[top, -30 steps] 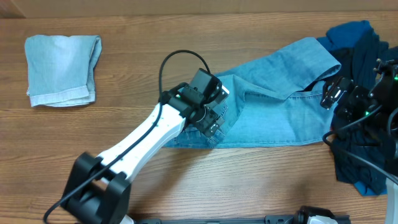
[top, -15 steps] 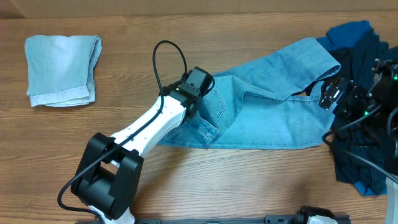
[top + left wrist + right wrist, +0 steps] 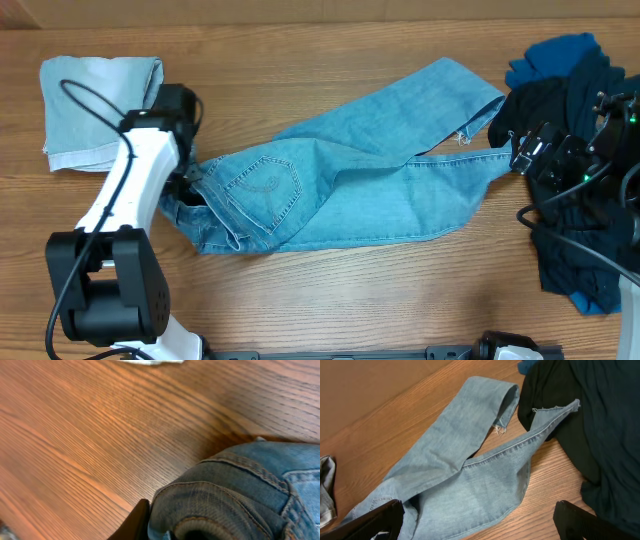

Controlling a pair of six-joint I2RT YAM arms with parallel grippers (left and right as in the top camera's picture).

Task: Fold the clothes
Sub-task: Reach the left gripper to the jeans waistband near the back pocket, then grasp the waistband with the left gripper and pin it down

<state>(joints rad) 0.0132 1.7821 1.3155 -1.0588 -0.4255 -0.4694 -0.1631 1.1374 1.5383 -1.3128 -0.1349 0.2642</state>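
The left claw (image 3: 187, 187) is clamped on the waist end of the jeans (image 3: 330, 190), which sprawl across the table (image 3: 350, 300), legs reaching the dark clothes pile (image 3: 585, 220). The right claw (image 3: 477, 507) hangs by the leg ends, spread wide, holding nothing.

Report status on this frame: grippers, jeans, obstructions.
Left gripper shut on jeans waistband. Right gripper open, near leg end. Jeans unfolded, legs splayed. One hem overlaps dark garment pile.
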